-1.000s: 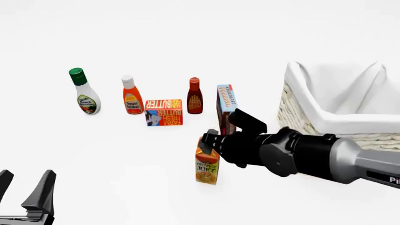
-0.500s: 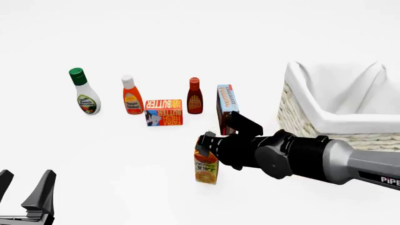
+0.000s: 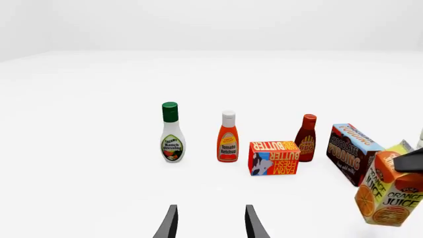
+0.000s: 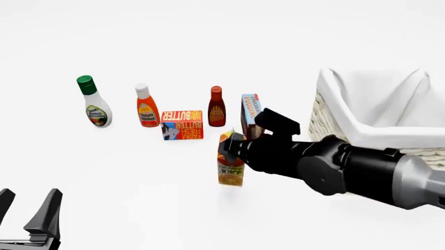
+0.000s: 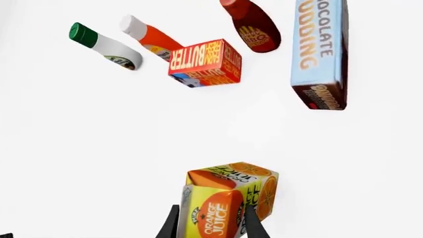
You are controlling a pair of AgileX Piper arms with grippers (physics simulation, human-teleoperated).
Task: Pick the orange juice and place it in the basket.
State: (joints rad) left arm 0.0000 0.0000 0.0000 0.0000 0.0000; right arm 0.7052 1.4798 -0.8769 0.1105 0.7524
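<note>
The right pincer (image 4: 233, 148) is clenching the orange juice (image 4: 230, 159) near its top and lifting it. Compared with a second ago, the carton is sitting higher, tilting, and no longer resting on the surface (image 4: 139, 198), so the grasp seems to be holding. It is hanging just in front of the pudding box (image 4: 251, 113), left of the basket (image 4: 326, 125). Next comes the carry over the rim. The left pincer (image 4: 31, 216) is idling, released.

You see a smooth printed paper orange juice carton (image 4: 230, 164), a rough woven basket (image 4: 334, 125) with soft white cloth, and shiny plastic bottles.
</note>
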